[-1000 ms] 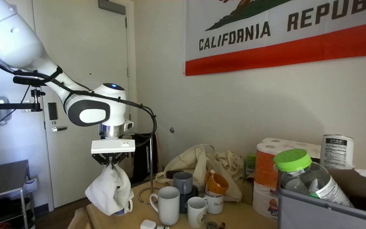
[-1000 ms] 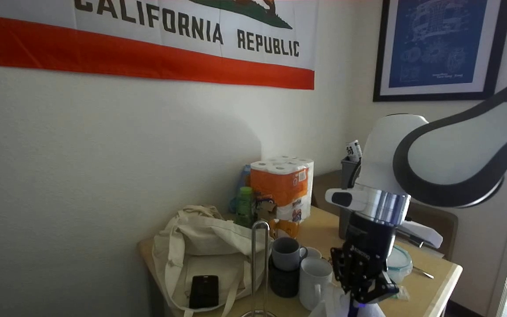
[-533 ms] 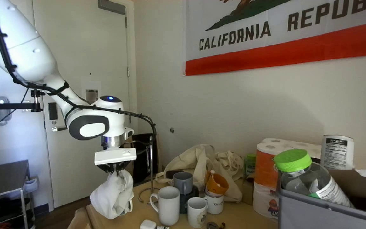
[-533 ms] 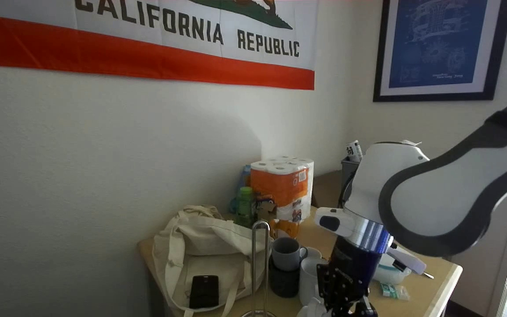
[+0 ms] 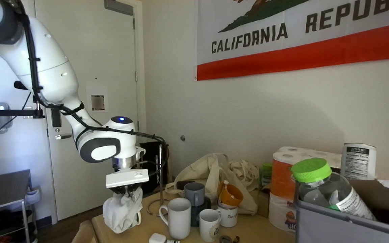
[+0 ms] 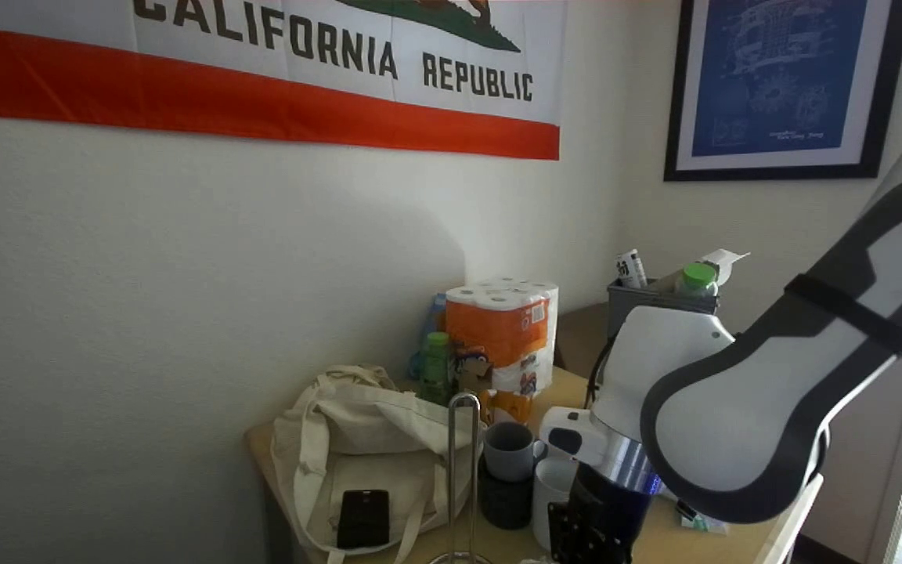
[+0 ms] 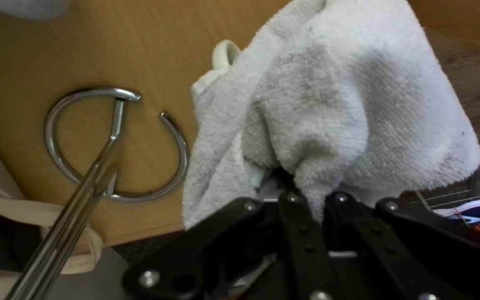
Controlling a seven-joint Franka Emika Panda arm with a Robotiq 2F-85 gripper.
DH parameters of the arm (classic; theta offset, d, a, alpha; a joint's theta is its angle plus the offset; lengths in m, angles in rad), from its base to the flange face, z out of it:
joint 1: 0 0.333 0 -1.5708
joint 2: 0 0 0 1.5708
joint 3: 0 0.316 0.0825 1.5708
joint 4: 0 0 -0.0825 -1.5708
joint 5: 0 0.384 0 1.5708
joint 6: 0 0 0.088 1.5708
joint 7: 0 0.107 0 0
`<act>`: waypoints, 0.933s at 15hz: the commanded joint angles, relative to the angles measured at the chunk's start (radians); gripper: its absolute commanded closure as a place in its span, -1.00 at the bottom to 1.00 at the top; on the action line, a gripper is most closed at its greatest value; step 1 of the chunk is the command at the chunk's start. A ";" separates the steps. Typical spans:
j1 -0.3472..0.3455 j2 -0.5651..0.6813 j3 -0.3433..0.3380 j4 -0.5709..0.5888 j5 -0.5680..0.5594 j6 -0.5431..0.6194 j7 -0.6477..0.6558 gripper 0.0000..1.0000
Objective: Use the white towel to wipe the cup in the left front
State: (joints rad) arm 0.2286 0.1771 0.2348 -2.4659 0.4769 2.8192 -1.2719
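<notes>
The white towel hangs bunched from my gripper at the table's front left in an exterior view. In the wrist view the gripper is shut on a pinched fold of the towel. The towel drapes over a cup, and only the cup's pale handle sticks out past the cloth edge. The handle also shows beside the towel in an exterior view. The cup's body is hidden under the towel. In an exterior view the gripper's fingertips and the towel are mostly below the frame edge.
A metal stand with a tall rod is close beside the towel. A tall white mug, a printed mug and a stacked grey mug stand to the right. A tote bag lies behind. A grey bin stands front right.
The gripper has moved down and slightly to the right in an exterior view, still holding the towel. The towel has sunk and bunched more over the cup. The other mugs have not moved.
</notes>
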 commanded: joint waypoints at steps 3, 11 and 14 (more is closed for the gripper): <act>-0.078 0.075 0.061 0.044 -0.083 0.035 0.034 0.96; -0.095 0.121 0.057 0.080 -0.232 -0.023 0.172 0.96; -0.087 0.127 0.036 0.094 -0.337 -0.052 0.282 0.96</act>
State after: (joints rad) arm 0.1417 0.2748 0.2919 -2.3950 0.2264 2.8081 -1.0776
